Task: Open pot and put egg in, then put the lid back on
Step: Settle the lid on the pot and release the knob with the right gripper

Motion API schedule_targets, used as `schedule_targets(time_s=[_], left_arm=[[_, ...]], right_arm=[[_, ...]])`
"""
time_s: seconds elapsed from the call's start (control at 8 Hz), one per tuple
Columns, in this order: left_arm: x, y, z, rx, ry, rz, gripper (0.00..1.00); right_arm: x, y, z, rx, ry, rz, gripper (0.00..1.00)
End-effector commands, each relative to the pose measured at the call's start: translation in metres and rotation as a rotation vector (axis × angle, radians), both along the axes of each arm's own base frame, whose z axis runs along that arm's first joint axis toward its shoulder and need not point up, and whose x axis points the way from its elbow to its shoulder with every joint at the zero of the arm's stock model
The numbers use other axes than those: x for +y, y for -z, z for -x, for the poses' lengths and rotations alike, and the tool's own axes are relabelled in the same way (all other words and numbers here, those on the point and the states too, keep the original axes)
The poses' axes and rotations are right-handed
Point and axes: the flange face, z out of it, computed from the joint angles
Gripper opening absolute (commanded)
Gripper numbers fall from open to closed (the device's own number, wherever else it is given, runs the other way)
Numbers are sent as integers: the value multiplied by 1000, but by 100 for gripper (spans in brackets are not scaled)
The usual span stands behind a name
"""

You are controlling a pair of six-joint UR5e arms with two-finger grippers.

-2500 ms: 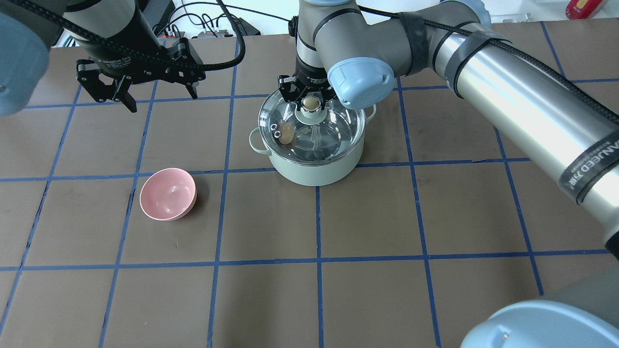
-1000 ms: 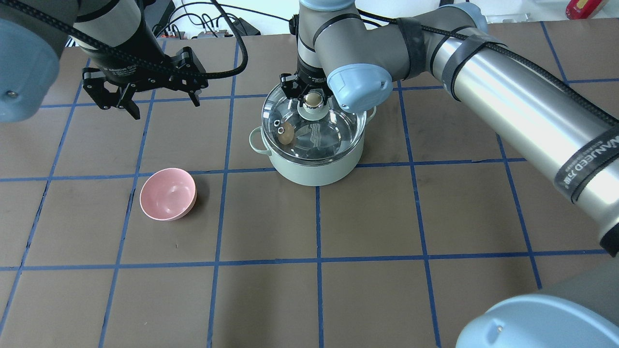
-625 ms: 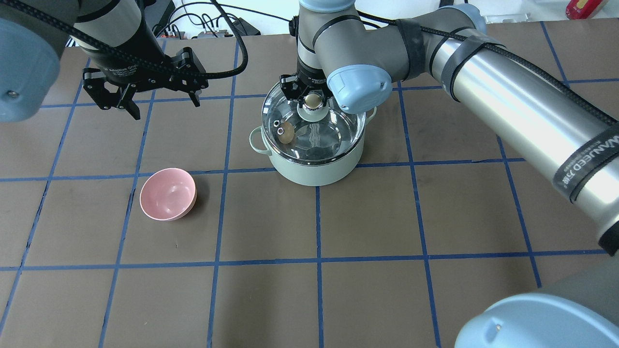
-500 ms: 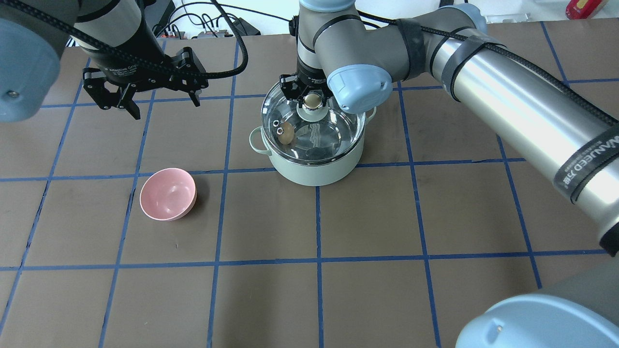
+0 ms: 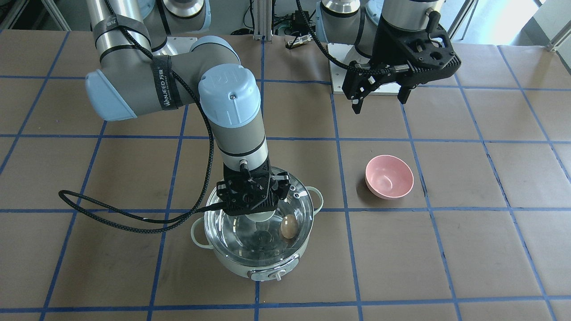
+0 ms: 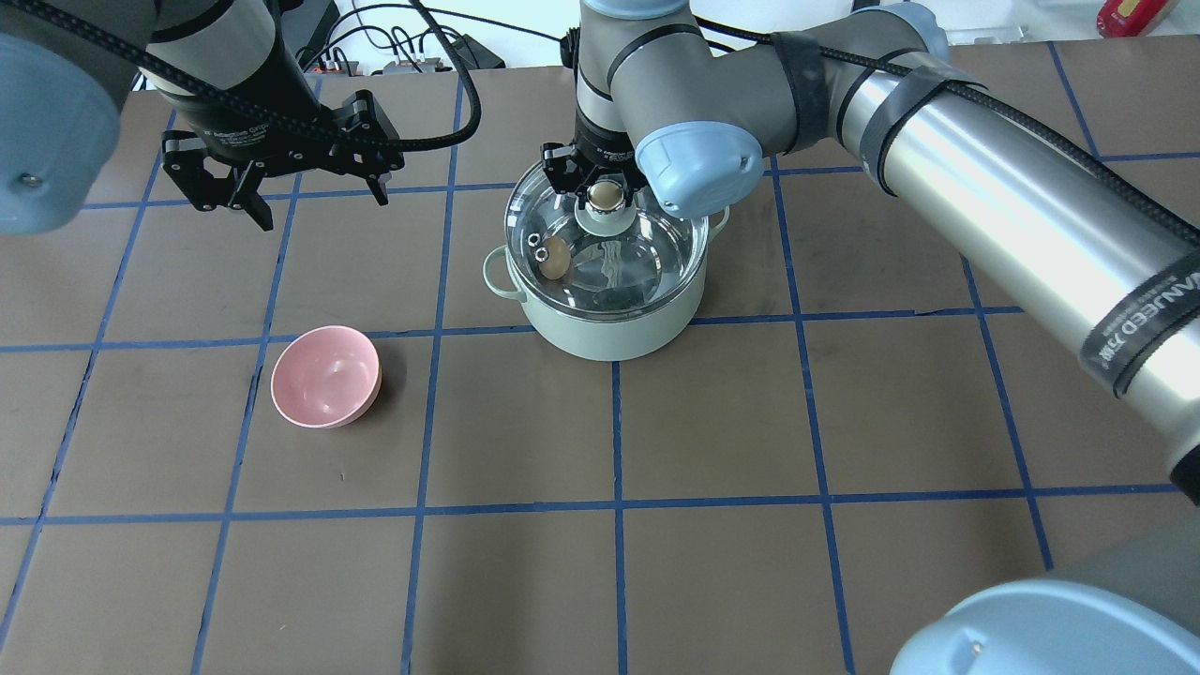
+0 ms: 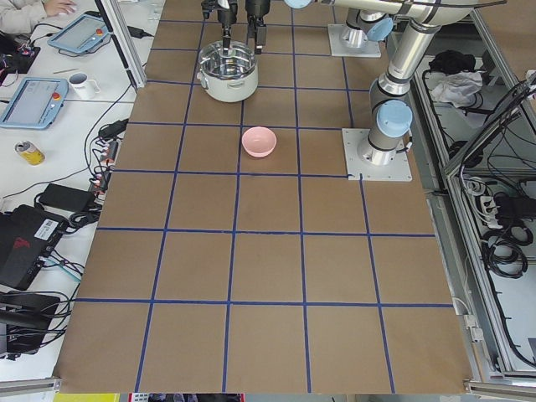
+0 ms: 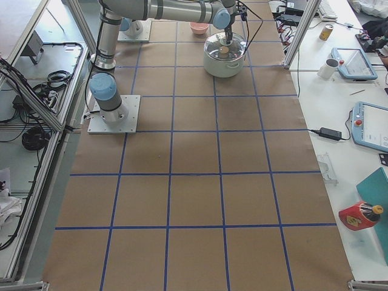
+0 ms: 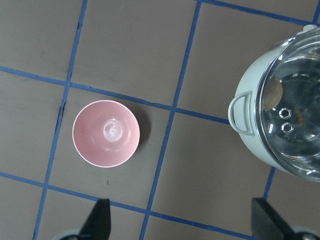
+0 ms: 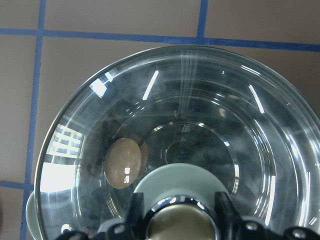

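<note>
The mint-green pot [image 6: 609, 333] stands at the back middle of the table, with the glass lid [image 6: 647, 262] sitting on it. The tan egg [image 6: 556, 260] lies inside on the steel bottom, seen through the glass in the front view [image 5: 288, 226] and the right wrist view [image 10: 123, 162]. My right gripper [image 6: 605, 187] is straight above the pot, its fingers closed on either side of the lid's beige knob [image 10: 180, 222]. My left gripper [image 6: 319, 202] is open and empty, hovering over the back left of the table, well apart from the pot.
An empty pink bowl [image 6: 325, 375] stands on the table left of the pot and nearer the robot; it also shows in the left wrist view [image 9: 106, 133]. A black cable [image 5: 134, 223] from the right arm hangs beside the pot. Brown paper with blue grid tape covers the table.
Since 2.5 s ago the lid has barely moved, and the left gripper has shifted slightly. Almost nothing has moved in the last second.
</note>
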Motion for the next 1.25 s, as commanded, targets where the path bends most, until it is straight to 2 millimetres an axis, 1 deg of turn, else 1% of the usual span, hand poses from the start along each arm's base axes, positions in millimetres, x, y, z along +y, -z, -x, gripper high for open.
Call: schedule_targets(time_s=[0.0,0.62,0.75,0.88,1.12], left_arm=[[0,0,0,0,-2,1,100],[0,0,0,0,-2,1,100],[0,0,0,0,-2,1,100],[0,0,0,0,-2,1,100],[0,0,1,0,-2,1,100]], right_arm=[[0,7,0,6,-2,-23,0],[1,13,0,9,0,-46,0],[1,10,0,7,0,-40,12],[3,2,0,3,-1,-32,99],[7,-8,2,-9,0,-31,100]])
